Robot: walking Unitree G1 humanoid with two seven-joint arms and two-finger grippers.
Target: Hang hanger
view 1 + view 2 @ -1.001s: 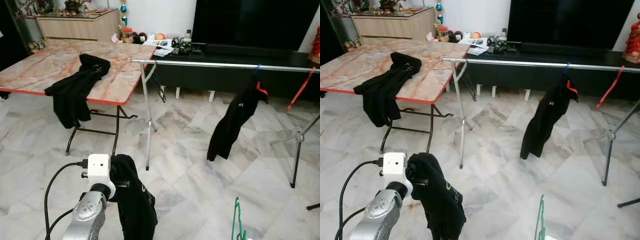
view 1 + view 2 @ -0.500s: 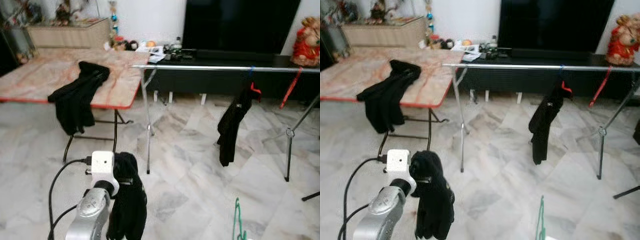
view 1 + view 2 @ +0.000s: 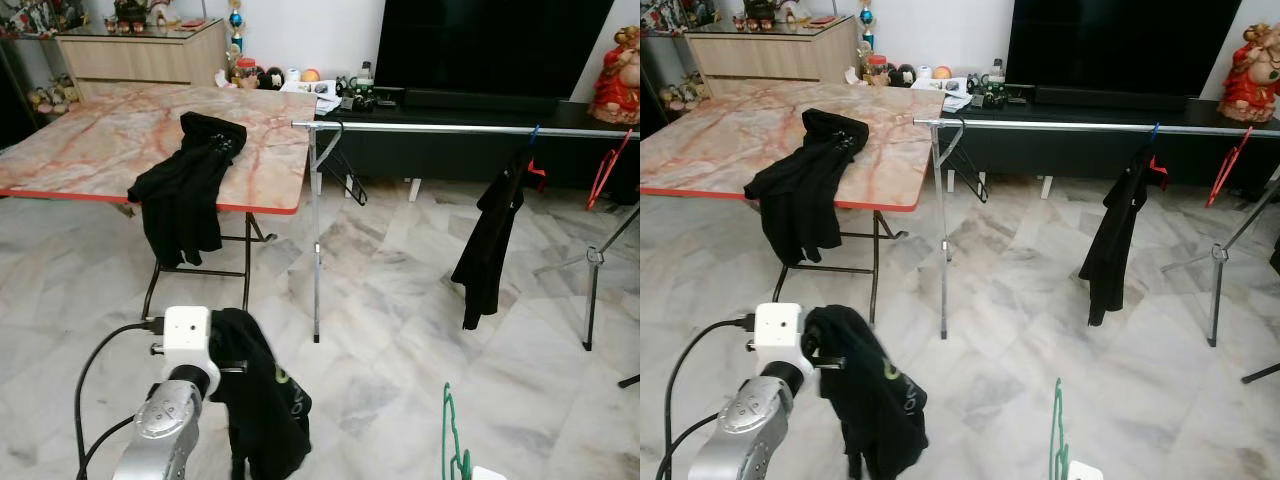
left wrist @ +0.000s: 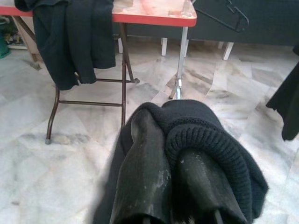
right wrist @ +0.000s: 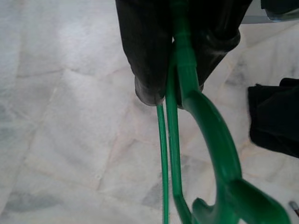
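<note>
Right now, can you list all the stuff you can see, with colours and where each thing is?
Table: one, marbled with red edge, on the left.
Black garment: one, draped over the table's edge.
Rail: one, silver, ahead.
Black hanger: one, on the rail's left end.
Hanging garment: one, black, on the rail.
Red hanger: one, far right on the rail.
TV: one, black, behind.
Left tool: shut on dark cloth.
Right tool: shut on green hanger.

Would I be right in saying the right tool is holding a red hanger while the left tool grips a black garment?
Not quite: the hanger in the right tool is green, not red, as the right wrist view shows. The rest holds: the left tool grips a black garment.
</note>
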